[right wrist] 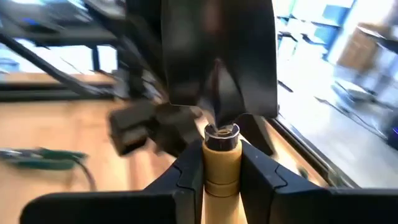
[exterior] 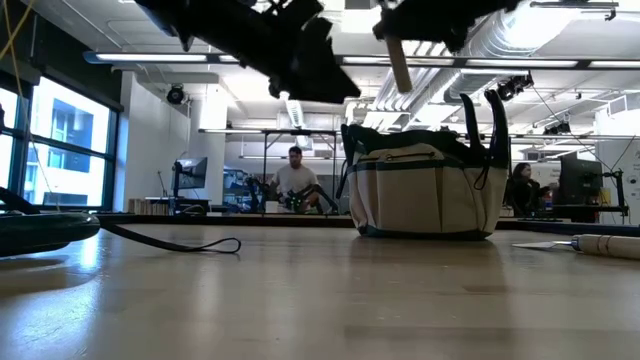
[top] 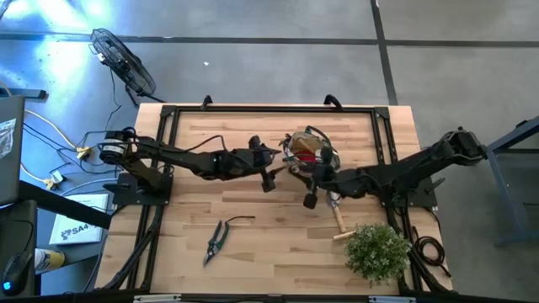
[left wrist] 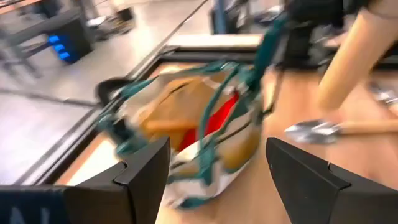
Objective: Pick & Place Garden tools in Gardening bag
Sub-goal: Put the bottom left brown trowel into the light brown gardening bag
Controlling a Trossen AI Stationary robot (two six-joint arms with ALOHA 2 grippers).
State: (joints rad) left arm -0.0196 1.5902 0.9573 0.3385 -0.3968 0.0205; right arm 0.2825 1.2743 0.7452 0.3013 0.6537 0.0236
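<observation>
The left gripper [left wrist: 211,165] gapes wide and empty beside the bag [left wrist: 199,134], while the right gripper [right wrist: 219,165] clamps what looks like a trowel [right wrist: 217,81].

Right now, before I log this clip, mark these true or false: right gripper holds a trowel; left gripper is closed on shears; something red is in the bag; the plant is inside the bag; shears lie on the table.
1. The right gripper holds a trowel: true.
2. The left gripper is closed on shears: false, it is open and empty.
3. Something red is in the gardening bag: true.
4. The plant is inside the bag: false, it stands on the table.
5. Pruning shears lie on the table: true.
</observation>
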